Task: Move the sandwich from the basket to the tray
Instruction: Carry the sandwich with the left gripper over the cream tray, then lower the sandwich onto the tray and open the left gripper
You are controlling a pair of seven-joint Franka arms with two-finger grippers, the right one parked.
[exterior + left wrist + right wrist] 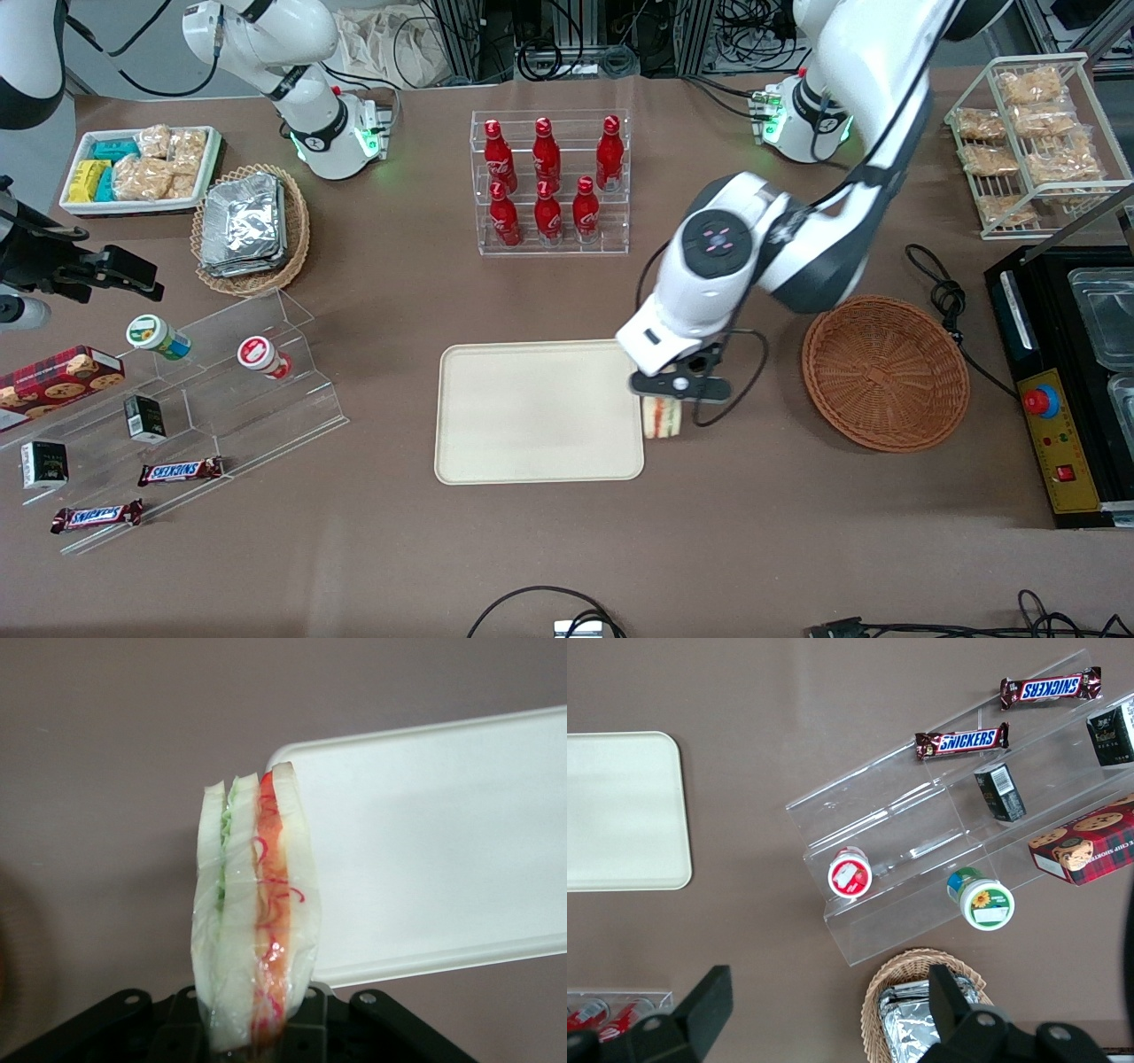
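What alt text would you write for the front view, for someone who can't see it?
The working arm's gripper holds a clear-wrapped sandwich at the edge of a cream tray that has nothing on it, with the reddish-brown wicker basket beside it, now without the sandwich. Red bottles stand in a clear rack farther from the camera.

Left arm bent low, wrist angled down; end effector [666, 403] clamped on sandwich [664, 416].
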